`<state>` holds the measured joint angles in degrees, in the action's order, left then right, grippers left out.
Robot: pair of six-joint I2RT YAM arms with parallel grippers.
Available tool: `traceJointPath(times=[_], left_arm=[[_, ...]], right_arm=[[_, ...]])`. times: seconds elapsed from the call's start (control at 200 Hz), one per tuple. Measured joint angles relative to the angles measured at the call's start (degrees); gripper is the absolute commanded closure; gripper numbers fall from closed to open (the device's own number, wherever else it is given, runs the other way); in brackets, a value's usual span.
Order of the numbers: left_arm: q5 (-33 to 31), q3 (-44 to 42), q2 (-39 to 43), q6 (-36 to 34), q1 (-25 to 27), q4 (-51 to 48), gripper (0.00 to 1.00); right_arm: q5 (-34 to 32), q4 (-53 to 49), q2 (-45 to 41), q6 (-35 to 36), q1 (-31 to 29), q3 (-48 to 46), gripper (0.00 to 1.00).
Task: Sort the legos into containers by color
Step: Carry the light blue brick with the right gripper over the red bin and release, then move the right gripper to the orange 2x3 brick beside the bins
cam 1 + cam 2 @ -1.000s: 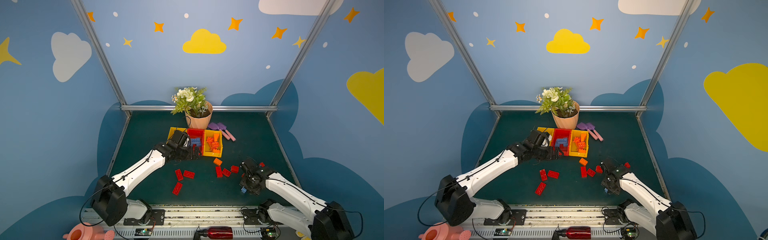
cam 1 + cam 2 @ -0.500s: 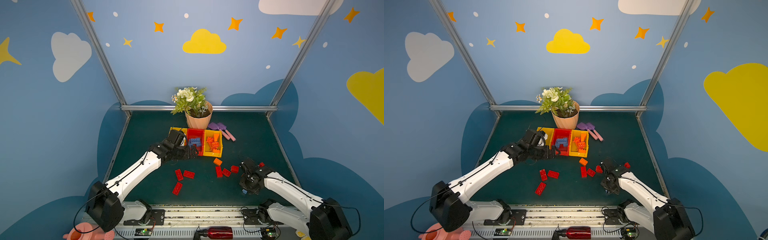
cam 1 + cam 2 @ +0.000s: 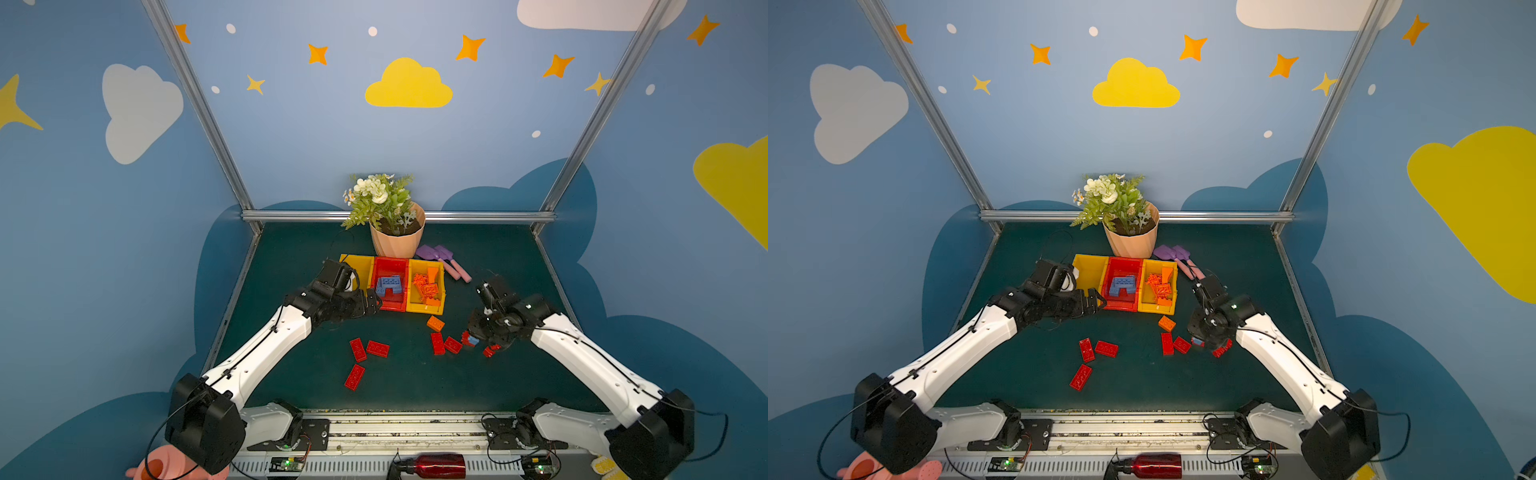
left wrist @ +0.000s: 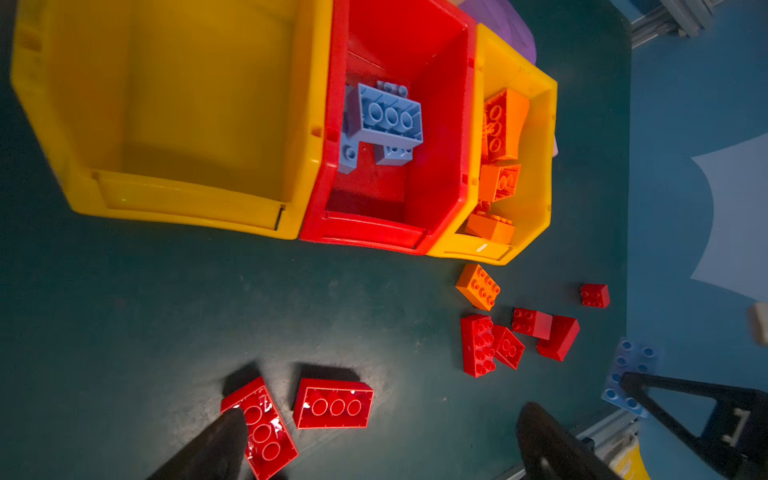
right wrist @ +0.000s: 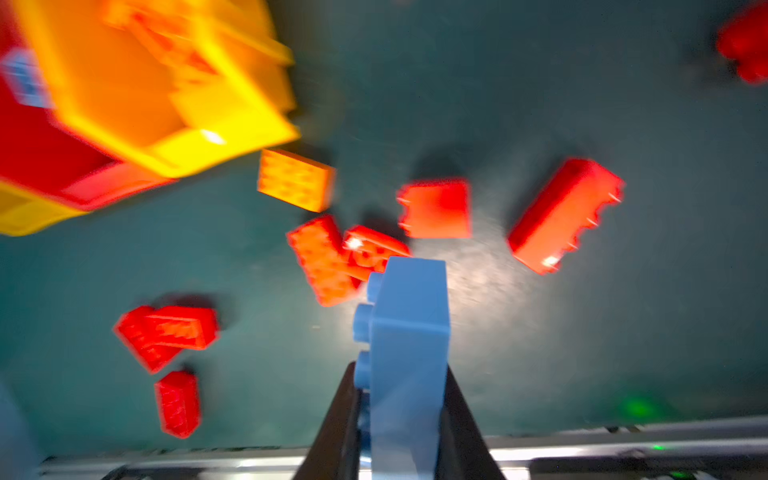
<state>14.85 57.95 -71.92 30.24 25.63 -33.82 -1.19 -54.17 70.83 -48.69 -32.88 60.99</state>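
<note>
1. While the left end effector [image 3: 372, 302] hangs with its jaws wide apart and nothing between them, just near of the near ends of the left yellow bin [image 4: 183, 203] and the red bin [image 4: 370, 232], the right end effector [image 5: 400, 370] is clamped on a blue brick [image 5: 409, 316].
2. The blue brick stands on edge in that grip, studs facing sideways, low over the right part of the table [image 3: 291, 257]. Whether it touches the table I cannot tell.
3. Three bins stand side by side, touching, at the middle of the table: left yellow bin, red bin, right yellow bin [image 4: 536, 195].
4. The red bin holds piled blue bricks [image 4: 386, 116], and the right yellow bin holds orange bricks [image 4: 500, 124].
5. A loose orange brick [image 4: 478, 286] lies on the table just near of the right yellow bin.
6. Nearer again lies a red cluster [image 4: 478, 345], just left of the right end effector. It is a long brick touching a smaller one, with two more close on their right. A small red brick [image 4: 595, 296] lies apart, further right.
7. Three red bricks [image 3: 377, 348] lie left of centre, two side by side and the third nearer.
8. A pot [image 3: 397, 243] of flowers stands just beyond the bins, with shovels [image 3: 432, 252] on its right.
</note>
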Motion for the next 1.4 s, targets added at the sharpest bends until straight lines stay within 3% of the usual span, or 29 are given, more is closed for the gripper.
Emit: traceJointPath(times=[0.37, 0.591, 0.641, 0.741, 0.811, 1.071, 1.246, 1.396], left_arm=[[-1.4, -5.8, 8.8, -0.6, -5.9, -2.7, 0.00], [-4.0, -7.9, 13.0, -0.8, -8.9, -5.7, 0.00], [-4.5, -8.2, 14.0, -0.9, -9.6, -6.3, 0.00], [-5.1, -8.4, 15.1, -1.0, -10.8, -7.2, 0.00], [-5.1, -8.4, 15.1, -1.0, -11.6, -7.3, 0.00], [-4.4, -8.3, 12.2, -1.1, -13.2, -6.9, 0.00], [-1.8, -8.1, 8.3, -1.0, -13.3, -5.0, 0.00], [1.6, -6.4, 4.8, -1.0, -13.3, -3.6, 0.00]], right_arm=[[6.8, 0.5, 35.6, 10.7, -6.7, 42.4, 0.84], [12.4, -0.2, 53.3, 15.0, -7.5, 59.6, 0.82], [13.0, -0.7, 56.8, 15.8, -7.5, 63.3, 0.73], [13.7, -2.4, 63.0, 17.3, -7.5, 70.1, 0.39], [13.9, -3.8, 65.5, 18.1, -7.5, 72.8, 0.29], [11.8, -5.3, 60.9, 20.5, -7.5, 69.1, 0.14], [5.5, -4.4, 46.3, 18.7, -7.5, 50.9, 0.09], [0.7, -1.5, 33.4, 12.5, -7.5, 31.5, 0.09]])
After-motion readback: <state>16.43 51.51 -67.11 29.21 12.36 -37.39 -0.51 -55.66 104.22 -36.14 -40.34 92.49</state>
